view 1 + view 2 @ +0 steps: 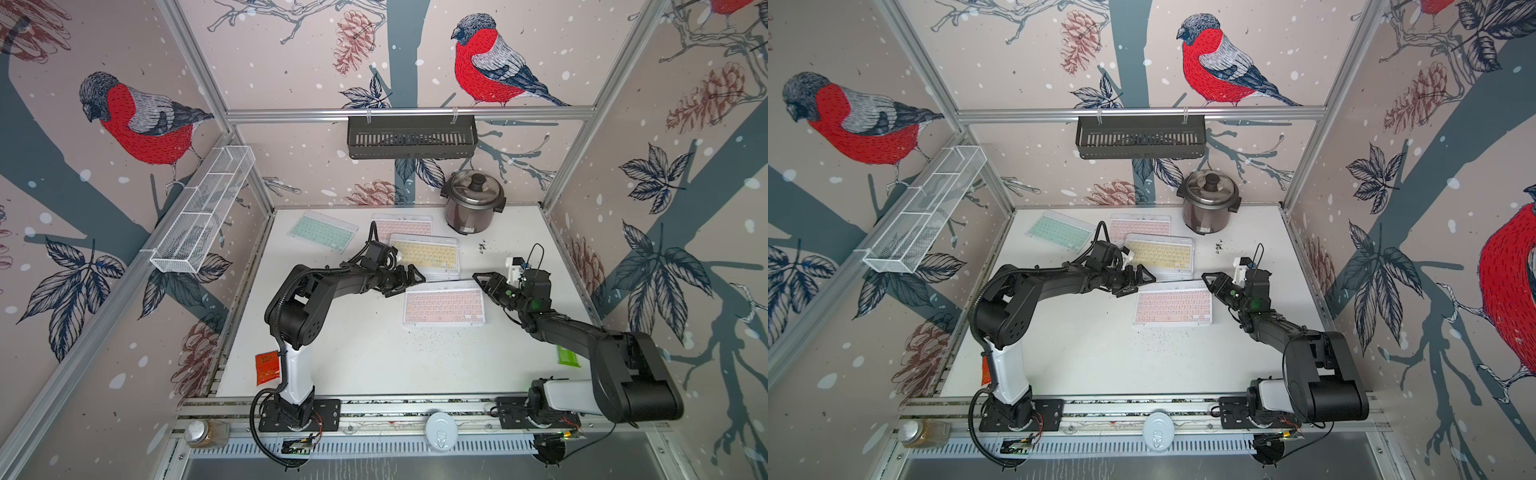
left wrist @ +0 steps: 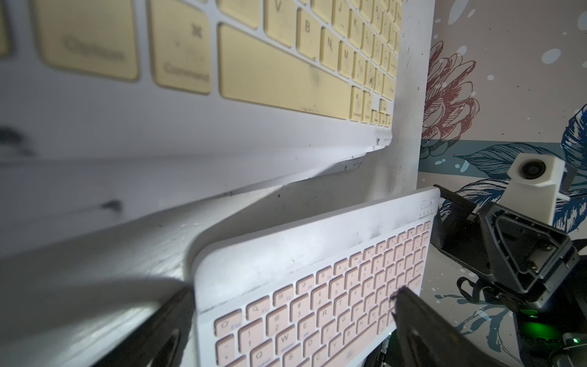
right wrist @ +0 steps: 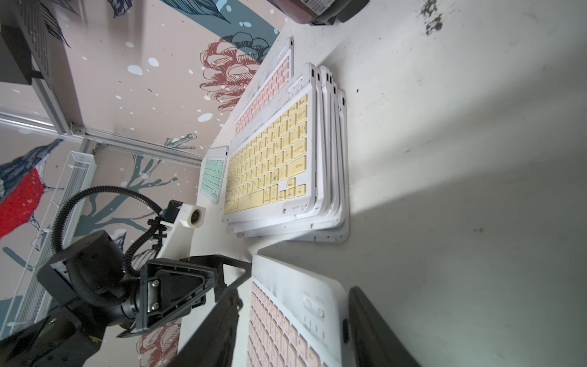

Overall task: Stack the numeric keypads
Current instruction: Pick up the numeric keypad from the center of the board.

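Left gripper (image 1: 409, 284) stands spread wide at the far left corner of the pink keypad (image 1: 444, 307). In the left wrist view one finger (image 2: 171, 324) sits just outside the short edge and the other shows over the keys. Right gripper (image 1: 481, 281) is at the far right corner, with a finger (image 3: 216, 330) on each side of the keypad's end; I cannot tell whether it pinches the keypad or only straddles it.

The pink keypad sits mid-table (image 1: 353, 361), long edges running side to side. Just beyond its far edge, across a narrow strip of tabletop, is a stack (image 1: 428, 254) of keypads topped by a yellow one, its layers fanned so their edges step outward. A second pink keypad (image 1: 399, 224) lies behind the stack, its near edge partly covered by it. A green keypad (image 1: 322, 230) lies askew toward the back left, and a pot (image 1: 471, 203) fills the back right corner.

Wide bare tabletop runs from the pink keypad's near edge to the arm bases. A red packet (image 1: 266, 368) lies at the left border and a green packet (image 1: 566, 356) at the right, partly under the right arm.
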Action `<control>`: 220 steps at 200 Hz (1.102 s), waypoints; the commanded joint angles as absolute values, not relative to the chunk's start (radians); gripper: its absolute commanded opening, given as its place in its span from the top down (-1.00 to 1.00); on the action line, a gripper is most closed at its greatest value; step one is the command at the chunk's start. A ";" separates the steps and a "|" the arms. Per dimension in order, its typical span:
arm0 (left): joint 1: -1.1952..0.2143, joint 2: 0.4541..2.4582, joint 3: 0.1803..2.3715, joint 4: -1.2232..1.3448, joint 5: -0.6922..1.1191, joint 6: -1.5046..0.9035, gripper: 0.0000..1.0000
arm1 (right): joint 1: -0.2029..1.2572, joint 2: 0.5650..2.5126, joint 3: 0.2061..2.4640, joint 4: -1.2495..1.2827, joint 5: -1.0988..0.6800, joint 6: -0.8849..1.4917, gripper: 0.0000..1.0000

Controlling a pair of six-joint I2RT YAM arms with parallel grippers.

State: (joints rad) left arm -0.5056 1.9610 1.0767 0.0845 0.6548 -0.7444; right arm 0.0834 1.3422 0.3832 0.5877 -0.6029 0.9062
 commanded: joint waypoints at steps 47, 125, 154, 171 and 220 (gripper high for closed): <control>-0.519 1.984 1.051 -0.084 0.599 -0.757 -0.97 | 0.146 1.319 0.418 0.595 -0.668 1.018 -0.12; -0.509 1.966 1.039 -0.080 0.609 -0.755 -0.98 | 0.119 1.319 0.558 0.188 -0.581 0.773 0.56; -0.503 1.935 1.032 -0.081 0.611 -0.763 -0.98 | 0.095 1.318 0.568 0.135 -0.605 0.713 0.92; -0.496 1.892 1.034 -0.086 0.619 -0.767 -0.98 | 0.084 1.295 0.575 0.144 -0.659 0.699 0.96; -0.428 1.731 1.110 -0.213 0.605 -0.720 -0.97 | 0.054 1.264 0.673 0.259 -0.855 0.821 0.99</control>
